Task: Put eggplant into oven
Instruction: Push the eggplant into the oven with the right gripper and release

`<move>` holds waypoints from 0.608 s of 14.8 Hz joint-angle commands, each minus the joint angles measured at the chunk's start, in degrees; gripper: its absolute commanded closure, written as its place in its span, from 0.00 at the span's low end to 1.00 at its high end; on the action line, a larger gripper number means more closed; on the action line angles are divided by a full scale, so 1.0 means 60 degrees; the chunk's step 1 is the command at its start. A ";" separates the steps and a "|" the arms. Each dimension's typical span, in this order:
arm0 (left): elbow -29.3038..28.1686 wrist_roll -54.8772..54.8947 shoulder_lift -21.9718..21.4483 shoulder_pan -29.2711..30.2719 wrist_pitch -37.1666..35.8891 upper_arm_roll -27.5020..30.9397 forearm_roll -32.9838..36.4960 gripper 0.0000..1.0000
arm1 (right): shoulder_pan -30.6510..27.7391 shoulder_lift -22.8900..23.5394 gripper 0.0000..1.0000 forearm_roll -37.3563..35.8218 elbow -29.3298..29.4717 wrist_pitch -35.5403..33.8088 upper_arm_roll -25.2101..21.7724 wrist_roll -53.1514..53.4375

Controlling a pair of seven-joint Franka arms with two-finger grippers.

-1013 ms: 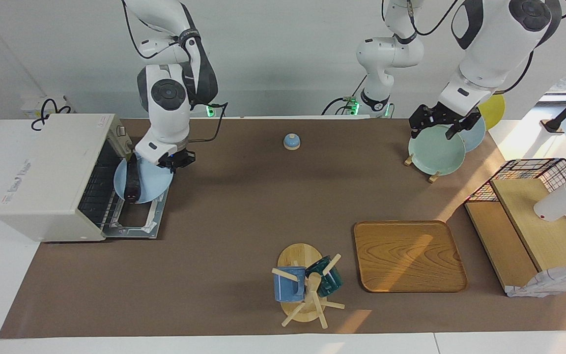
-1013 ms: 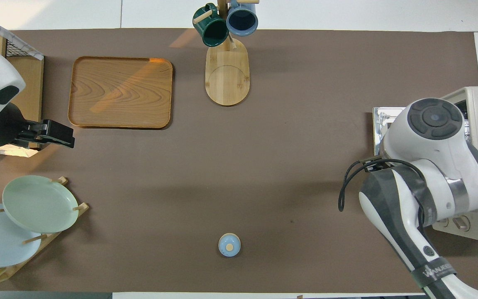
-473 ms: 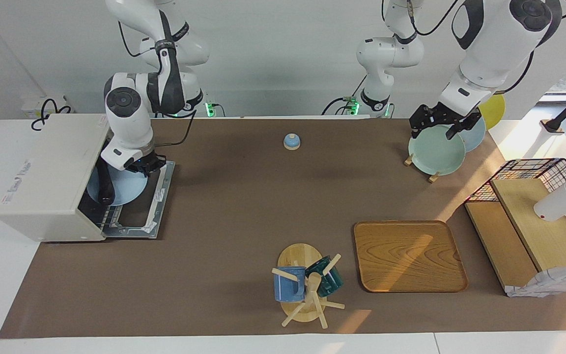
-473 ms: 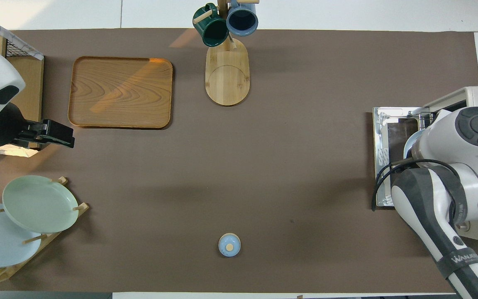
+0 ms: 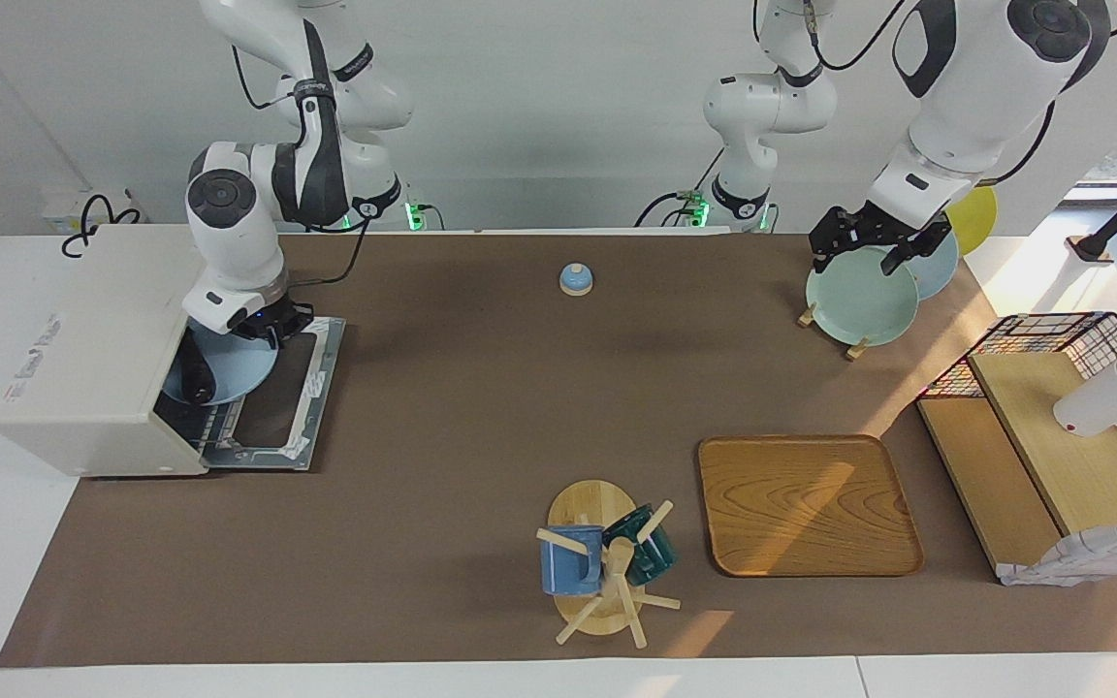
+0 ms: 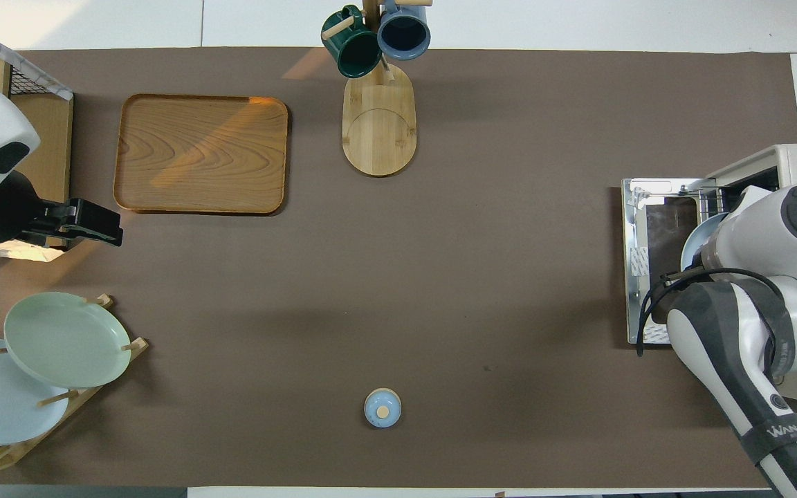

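Since a second ago the eggplant, lying on a light blue plate, has gone from over the dropped door into the mouth of the oven, so plate and eggplant now sit partly inside on the rack. Just at the plate's rim nearest the robots is the right gripper; whether its fingers still pinch the plate I cannot tell. At the left arm's end of the tabletop, the left gripper waits with jaws wide above the gap between the green plate in the wooden rack and the wooden tray. A wooden tray and a mug stand lie farther from the robots.
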 commanded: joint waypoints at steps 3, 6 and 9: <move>0.0005 -0.0078 -0.0043 0.0073 0.0003 -0.0038 0.0083 0.00 | 0.1105 0.0149 0.51 -0.0005 0.0689 -0.0256 0.0216 0.0261; 0.0005 -0.0078 -0.0043 0.0073 0.0003 -0.0038 0.0083 0.00 | 0.1678 0.0791 1.00 0.0024 0.0587 0.1205 0.0216 0.1711; 0.0005 -0.0063 -0.0043 0.0073 0.0003 -0.0037 0.0083 0.00 | 0.1548 0.1525 1.00 0.0039 0.0499 0.1884 0.0201 0.2226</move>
